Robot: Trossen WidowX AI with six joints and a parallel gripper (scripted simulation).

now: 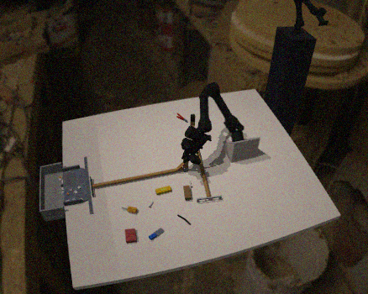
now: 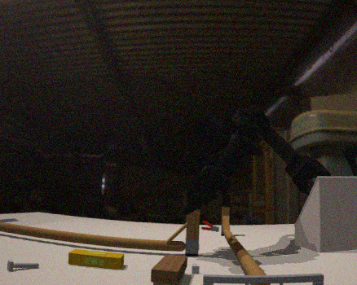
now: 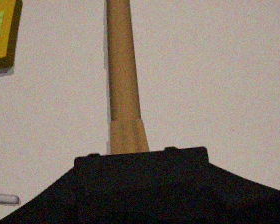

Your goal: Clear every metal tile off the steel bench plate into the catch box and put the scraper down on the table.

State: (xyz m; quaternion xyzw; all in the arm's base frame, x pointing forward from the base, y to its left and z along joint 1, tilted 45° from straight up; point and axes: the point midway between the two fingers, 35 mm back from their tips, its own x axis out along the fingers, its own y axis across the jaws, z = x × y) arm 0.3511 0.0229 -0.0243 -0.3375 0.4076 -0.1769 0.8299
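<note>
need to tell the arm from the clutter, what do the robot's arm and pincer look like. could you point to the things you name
The arm (image 1: 204, 110) (image 2: 270, 136) is matte black throughout, with slim, rounded links and bulkier joints. The pincer (image 1: 189, 165) is black too; its wide, blocky body shows in the wrist view. No markings or cables can be made out.

Likely dim workshop: ribbed metal ceiling, cluttered wooden bench (image 1: 13, 168), large round wooden-looking piece (image 1: 299, 25).

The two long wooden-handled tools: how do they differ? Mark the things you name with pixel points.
The scraper in the gripper (image 1: 186, 165) has the longer handle (image 1: 137, 176); the other tool has a shorter one (image 1: 205, 181). The held scraper's head is at the bench plate; the other's lies on the table. Both handles are wooden.
</note>
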